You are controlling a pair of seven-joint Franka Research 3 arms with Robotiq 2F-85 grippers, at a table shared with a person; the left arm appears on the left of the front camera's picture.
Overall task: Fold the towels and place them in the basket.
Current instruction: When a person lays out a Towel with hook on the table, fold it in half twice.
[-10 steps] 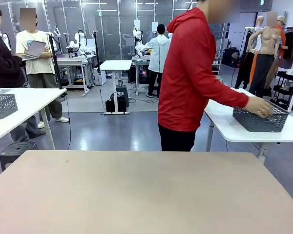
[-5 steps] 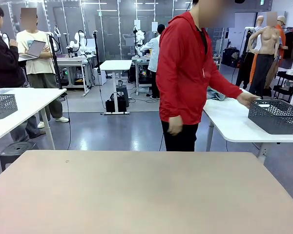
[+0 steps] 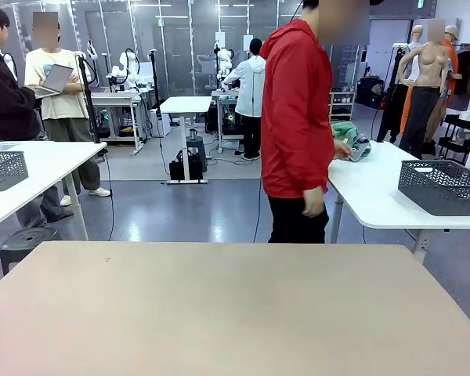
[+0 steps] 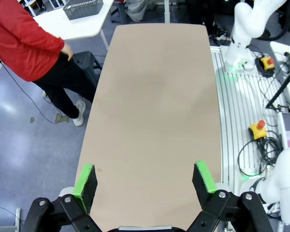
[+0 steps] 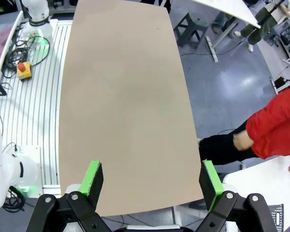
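Note:
The towels [image 3: 349,139] lie as a crumpled mint green and pale bundle on the white side table [image 3: 376,205] at the far right, with a hand of the person in red [image 3: 296,117] on them. The dark grey mesh basket [image 3: 442,186] stands on the same side table, right of the towels; it also appears as the basket [image 4: 82,7] at the top of the left wrist view. My left gripper [image 4: 145,182] hangs open above the bare beige table [image 4: 154,111]. My right gripper [image 5: 152,180] is open too, above the same table [image 5: 121,96], with nothing between its fingers.
The person stands between the beige table's far edge [image 3: 235,244] and the side table. A second grey basket [image 3: 4,169] sits on another white table at the far left. Cables and emergency-stop buttons [image 4: 259,129] lie on the white slatted platform by the arm bases.
The person set the basket down on the side table, let go of it, turned and put a hand on the towel bundle. Neither gripper has moved.

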